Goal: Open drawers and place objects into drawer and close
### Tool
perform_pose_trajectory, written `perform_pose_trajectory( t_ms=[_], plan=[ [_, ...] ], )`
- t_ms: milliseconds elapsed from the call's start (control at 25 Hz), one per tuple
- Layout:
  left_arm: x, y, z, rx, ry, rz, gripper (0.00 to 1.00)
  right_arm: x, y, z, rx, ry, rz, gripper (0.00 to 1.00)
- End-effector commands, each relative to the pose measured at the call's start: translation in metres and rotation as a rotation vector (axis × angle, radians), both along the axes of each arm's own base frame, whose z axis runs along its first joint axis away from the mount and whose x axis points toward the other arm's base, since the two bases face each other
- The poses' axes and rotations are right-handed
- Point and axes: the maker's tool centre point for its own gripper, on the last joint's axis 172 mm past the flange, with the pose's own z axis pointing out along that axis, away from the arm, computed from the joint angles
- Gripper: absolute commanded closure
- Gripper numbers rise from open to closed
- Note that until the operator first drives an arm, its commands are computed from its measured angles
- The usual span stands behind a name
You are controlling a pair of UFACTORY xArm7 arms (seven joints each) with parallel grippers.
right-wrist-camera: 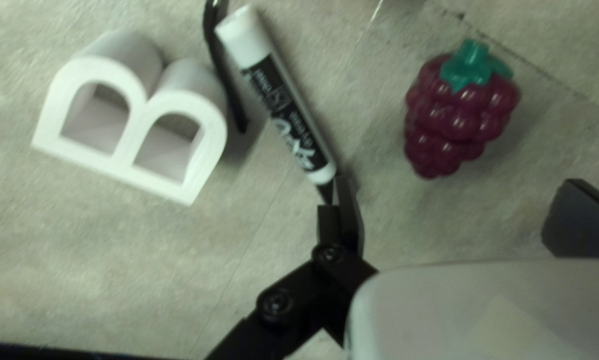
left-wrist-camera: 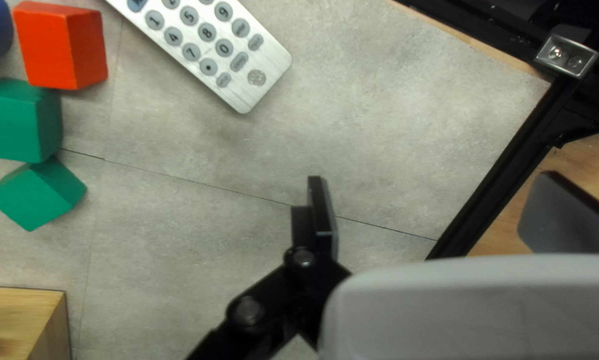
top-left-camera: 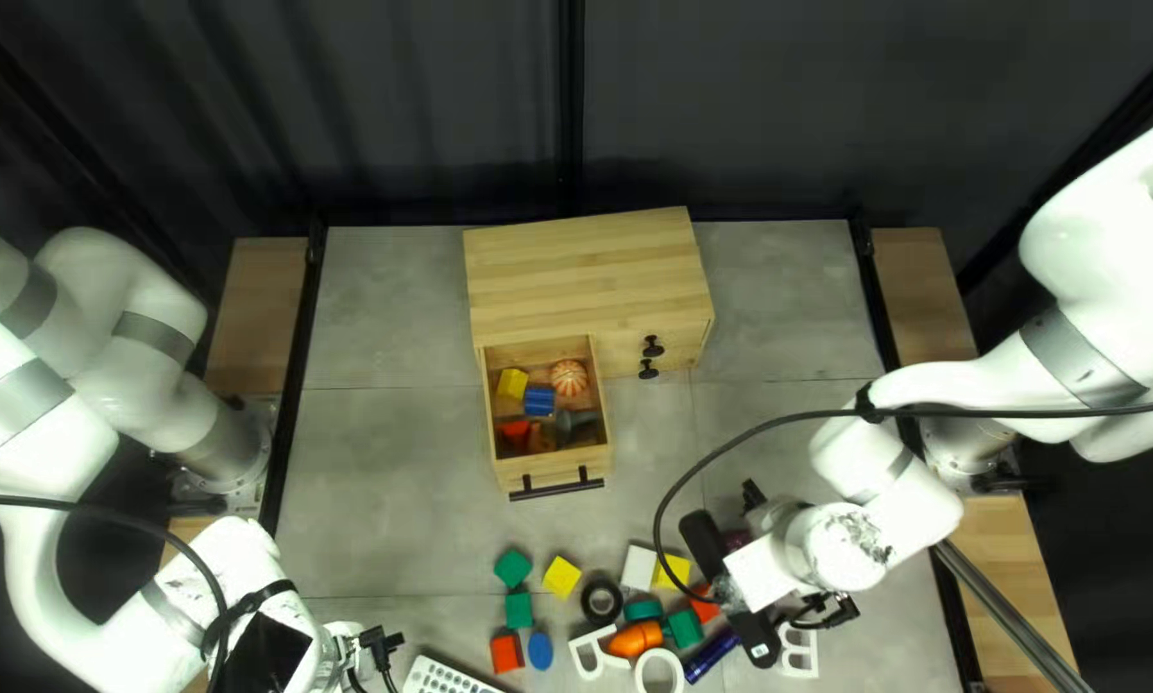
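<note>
In the top left view my left gripper (top-left-camera: 379, 650) is beside the white remote (top-left-camera: 448, 676); my right gripper (top-left-camera: 759, 574) hangs over the right end of the scattered objects. The wooden cabinet's left drawer (top-left-camera: 557, 471) stands pulled out, holding a yellow block (top-left-camera: 512, 384), a blue piece (top-left-camera: 539, 402), an orange ball (top-left-camera: 569, 376) and others. My left gripper (left-wrist-camera: 439, 210) is open over bare table. My right gripper (right-wrist-camera: 463, 213) is open too; purple toy grapes (right-wrist-camera: 456, 113) lie ahead of the gap, and a marker (right-wrist-camera: 279, 97) reaches one finger's tip.
Green blocks (top-left-camera: 519, 610), a red block (top-left-camera: 507, 653), a yellow block (top-left-camera: 561, 576), a black ring (top-left-camera: 601, 601) and a carrot (top-left-camera: 637, 638) lie in front of the cabinet (top-left-camera: 583, 276). A white letter B (right-wrist-camera: 129, 157) lies beside the marker. A cable (top-left-camera: 711, 452) loops from my right arm.
</note>
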Motion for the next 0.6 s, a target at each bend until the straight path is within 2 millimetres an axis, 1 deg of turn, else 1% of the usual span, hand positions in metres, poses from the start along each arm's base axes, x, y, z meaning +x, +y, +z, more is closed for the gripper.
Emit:
perform_pose_trajectory(
  t_ms=[40, 200, 360, 400, 440, 480, 560, 600],
  plan=[
    [0.0, 0.0, 0.0, 0.0, 0.0, 0.0, 0.0, 0.007, -0.003, -0.005, -0.002, 0.002, 0.009, 0.0],
    [0.0, 0.0, 0.0, 0.0, 0.0, 0.0, 0.0, 0.011, -0.003, -0.012, -0.003, 0.009, 0.016, 0.0],
    [0.0, 0.0, 0.0, 0.0, 0.0, 0.0, 0.0, 0.009, -0.006, -0.022, -0.002, 0.011, 0.019, 0.0],
    [0.0, 0.0, 0.0, 0.0, 0.0, 0.0, 0.0, 0.008, -0.007, -0.025, -0.001, 0.011, 0.017, 0.08],
    [0.0, 0.0, 0.0, 0.0, 0.0, 0.0, 0.0, 0.008, -0.008, -0.026, -0.001, 0.011, 0.016, 0.27],
    [0.0, 0.0, 0.0, 0.0, 0.0, 0.0, 0.0, 0.006, -0.009, -0.029, -0.001, 0.012, 0.014, 0.86],
    [0.0, 0.0, 0.0, 0.0, 0.0, 0.0, 0.0, 0.006, -0.008, -0.031, -0.002, 0.013, 0.013, 0.92],
    [0.0, 0.0, 0.0, 0.0, 0.0, 0.0, 0.0, 0.005, -0.008, -0.032, -0.002, 0.014, 0.014, 0.92]
  ],
)
